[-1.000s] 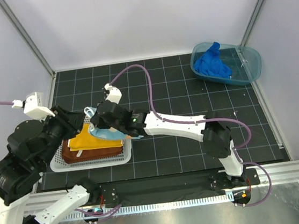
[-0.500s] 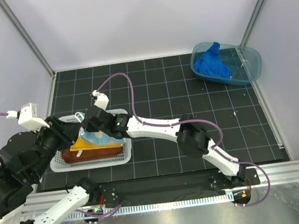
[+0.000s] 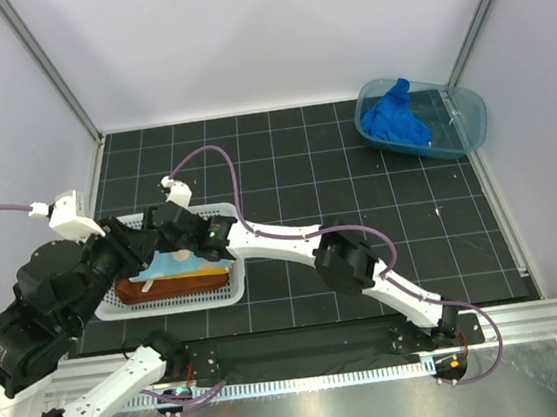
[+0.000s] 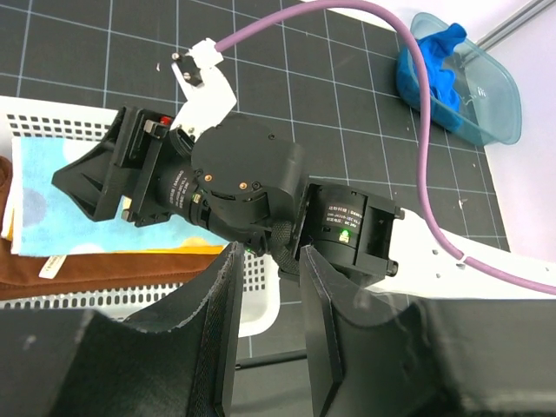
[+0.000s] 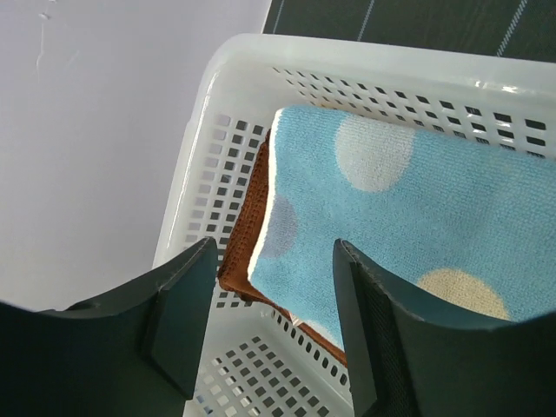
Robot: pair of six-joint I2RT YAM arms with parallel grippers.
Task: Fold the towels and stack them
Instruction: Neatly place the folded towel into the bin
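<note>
The towels are in two places. Three lie stacked in the white mesh basket (image 3: 169,304): a rust-brown one (image 3: 172,286) at the bottom, a yellow-orange one (image 4: 139,249) showing as a thin edge, and a light blue spotted one (image 5: 417,217) flat on top. A royal blue towel (image 3: 392,120) lies bunched in the tub. My right gripper (image 5: 276,250) hangs open just above the spotted towel's left corner, holding nothing. My left gripper (image 4: 269,261) hovers high over the basket's near right corner, jaws a little apart with nothing between them.
The blue plastic tub (image 3: 470,126) stands at the back right. The right arm (image 3: 282,238) stretches across the mat to the basket, with its purple cable (image 3: 202,157) looping above. The grey left wall (image 5: 87,130) runs close beside the basket (image 5: 204,165).
My right arm swung left over the basket with the spotted towel, then its jaws opened and let go. The towel now lies flat on the stack. The left arm shifted only slightly.
</note>
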